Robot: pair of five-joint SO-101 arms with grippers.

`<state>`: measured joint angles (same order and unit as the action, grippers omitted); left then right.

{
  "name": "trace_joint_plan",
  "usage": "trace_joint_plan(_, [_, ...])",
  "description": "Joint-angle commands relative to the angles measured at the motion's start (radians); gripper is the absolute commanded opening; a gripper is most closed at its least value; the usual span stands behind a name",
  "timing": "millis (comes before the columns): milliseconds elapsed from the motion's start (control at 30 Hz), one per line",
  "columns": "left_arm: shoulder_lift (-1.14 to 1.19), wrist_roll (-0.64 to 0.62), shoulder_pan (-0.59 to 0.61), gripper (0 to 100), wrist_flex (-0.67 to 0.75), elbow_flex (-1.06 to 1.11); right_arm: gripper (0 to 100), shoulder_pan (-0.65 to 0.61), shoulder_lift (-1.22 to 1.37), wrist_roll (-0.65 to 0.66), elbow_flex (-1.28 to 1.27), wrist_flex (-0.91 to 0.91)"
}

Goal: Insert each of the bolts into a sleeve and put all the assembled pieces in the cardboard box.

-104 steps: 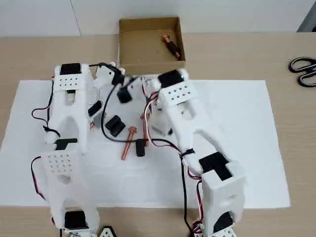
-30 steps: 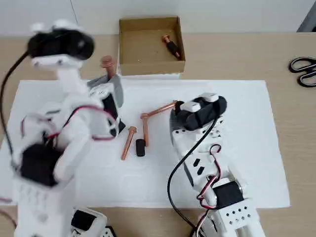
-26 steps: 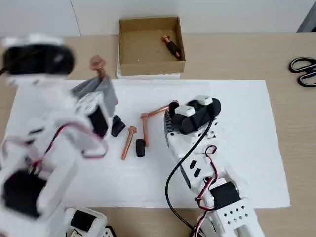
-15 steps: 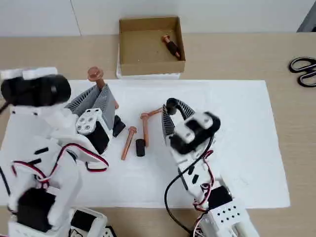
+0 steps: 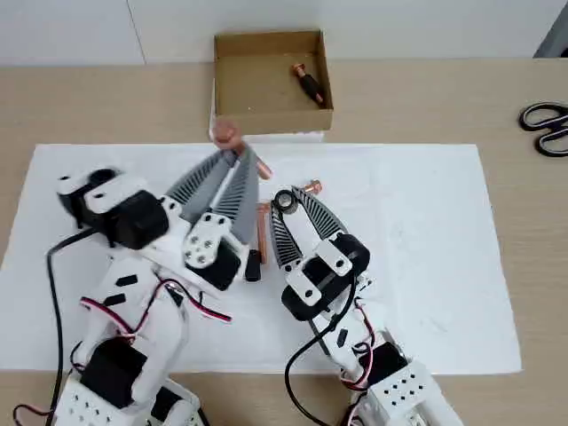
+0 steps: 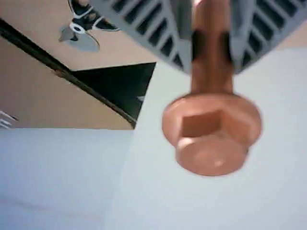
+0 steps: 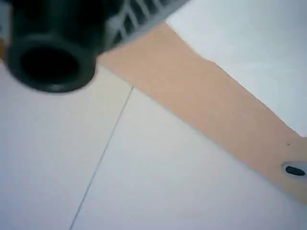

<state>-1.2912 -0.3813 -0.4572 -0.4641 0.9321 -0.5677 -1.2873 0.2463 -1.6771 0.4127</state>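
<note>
My left gripper is shut on a copper bolt, held above the white paper just in front of the cardboard box. In the left wrist view the bolt points its hex head at the camera from between the grey fingers. A short way to the right, my right gripper is shut on a black sleeve. The sleeve's open bore shows in the right wrist view. One assembled bolt and sleeve lies in the box.
Loose bolts and a black sleeve lie on the white paper between the arms, partly hidden by them. Scissors lie at the table's far right.
The left gripper has swung right with its bolt toward the middle. The right gripper has shifted slightly left with the sleeve, so the two held parts now sit close together.
</note>
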Motion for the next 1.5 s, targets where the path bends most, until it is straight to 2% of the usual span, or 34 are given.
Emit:
trace_joint_plan(0, [-0.012, 0.006, -0.028, 1, 0.032, 0.01, 0.5, 0.008, -0.016, -0.064, 0.008, 0.028])
trace_joint_plan(100, [-0.012, 0.057, -0.032, 1, 0.035, 0.047, 0.5, 0.036, -0.015, -0.15, 0.025, 0.024])
trace_joint_plan(367, [-0.012, 0.238, -0.114, 1, 0.075, 0.107, 0.5, 0.039, -0.015, -0.155, 0.023, 0.022])
trace_joint_plan(633, [-0.012, 0.287, -0.112, 1, 0.16, 0.179, 0.5, 0.039, -0.015, -0.153, 0.025, -0.058])
trace_joint_plan(800, [-0.012, 0.301, -0.115, 1, 0.169, 0.232, 0.5, 0.038, -0.015, -0.153, 0.026, -0.058])
trace_joint_plan(967, [-0.014, 0.322, -0.115, 1, 0.242, 0.275, 0.5, 0.038, -0.015, -0.153, 0.026, -0.058])
trace_joint_plan(1267, [-0.012, 0.371, -0.114, 1, 0.285, 0.282, 0.5, 0.038, -0.015, -0.153, 0.026, -0.058])
trace_joint_plan(1467, [-0.014, 0.423, -0.118, 1, 0.29, 0.358, 0.5, 0.038, -0.015, -0.153, 0.058, -0.062])
